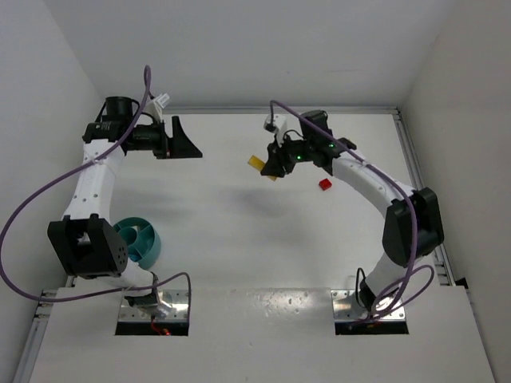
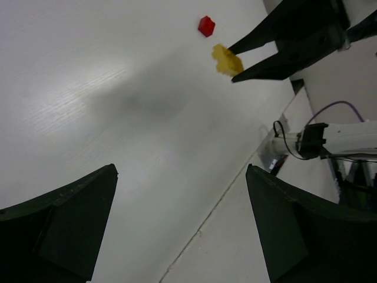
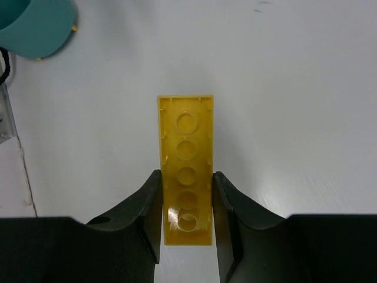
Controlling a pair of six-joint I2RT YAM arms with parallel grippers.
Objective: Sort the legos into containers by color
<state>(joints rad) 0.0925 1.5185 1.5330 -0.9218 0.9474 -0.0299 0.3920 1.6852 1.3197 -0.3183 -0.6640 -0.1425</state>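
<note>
Right wrist view gives the clearest read: the right gripper (image 3: 185, 175) has its jaws closed on a yellow lego (image 3: 185, 141). It is a long thin plate pinched across its narrow width near one end, with its underside tubes facing the camera and most of its length sticking out past the fingertips. It appears to be held clear of the table (image 1: 239, 239).

In the top external view a red lego (image 1: 325, 184) lies on the table just right of that gripper. The teal bowl (image 1: 145, 239) sits well apart at the lower left of the frame, partly under the left arm (image 1: 88, 239). The left gripper (image 1: 186, 137) hangs at the upper left, jaws wide open and holding nothing.

The step in hand looks like a handover to the left gripper. With so short a bite on so long a plate, the brick could swing in the pads, so the move calls for an unchanged squeeze and a smooth, unhurried sweep toward the left gripper. The free end should be gripped by the left gripper before the right jaws part. Which compartment is meant for yellow cannot be told, since the bowl's inside is mostly hidden.
</note>
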